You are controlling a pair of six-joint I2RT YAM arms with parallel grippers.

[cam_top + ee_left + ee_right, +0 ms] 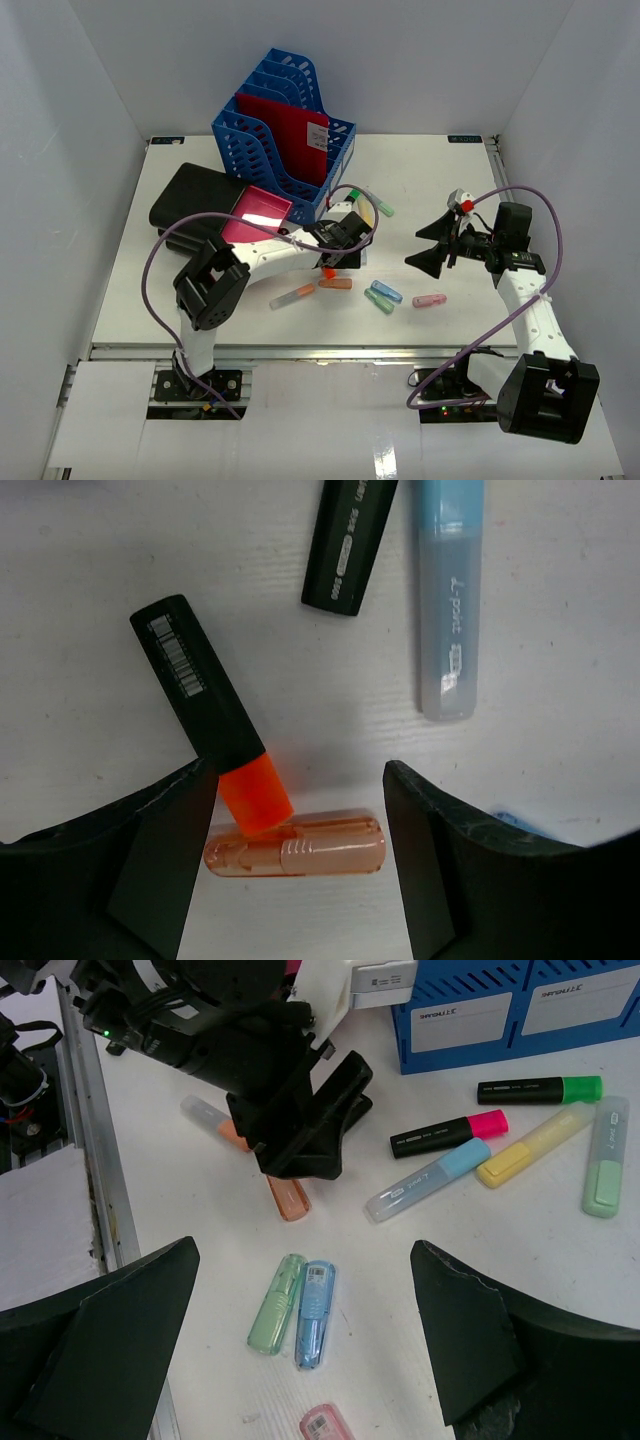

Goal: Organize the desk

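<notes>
Desk (430,180); L gripper (300,780) spread wide, astride peach highlighter (296,845)

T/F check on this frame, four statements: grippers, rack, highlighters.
1. The left gripper is open above an orange marker. True.
2. The right gripper grips a highlighter. False: it is open and empty.
3. A red folder stands in the blue rack. True.
4. The green highlighter and the blue highlighter lie far apart. False: they lie side by side.
</notes>
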